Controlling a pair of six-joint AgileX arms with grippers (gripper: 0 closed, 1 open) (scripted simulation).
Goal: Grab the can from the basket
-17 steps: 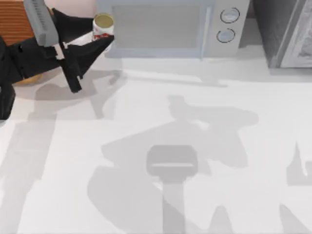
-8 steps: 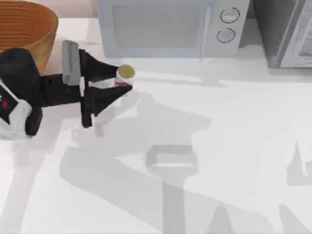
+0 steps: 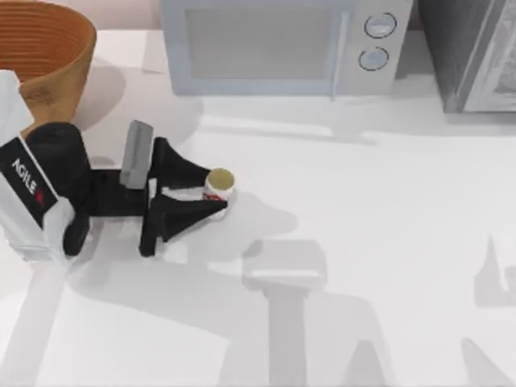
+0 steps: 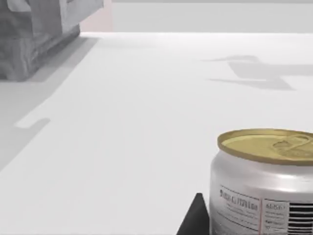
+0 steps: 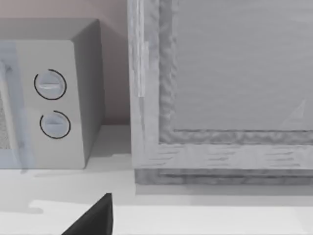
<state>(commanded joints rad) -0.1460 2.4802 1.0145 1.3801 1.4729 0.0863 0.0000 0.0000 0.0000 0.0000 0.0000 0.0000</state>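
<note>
The can [image 3: 219, 182], white and red with a tan-gold top, stands upright between the two black fingers of my left gripper [image 3: 214, 193], which is shut on it. It is over the left-middle of the table, outside the basket [image 3: 60, 56] and to the front right of it. The orange-brown wicker basket stands at the back left corner. In the left wrist view the can [image 4: 264, 181] sits close up beside one black fingertip [image 4: 195, 221]; its base is cut off. A black part of my right gripper [image 5: 95, 218] faces the microwave.
A grey microwave [image 3: 282, 44] stands along the back edge, with a grey cabinet [image 3: 476, 52] at the back right. The microwave's dials [image 5: 51, 103] and the cabinet front [image 5: 220, 88] are in the right wrist view. Arm shadows lie across the white table [image 3: 363, 201].
My left gripper has carried the can from the back, beside the basket and microwave, forward and to the right, and lower toward the tabletop.
</note>
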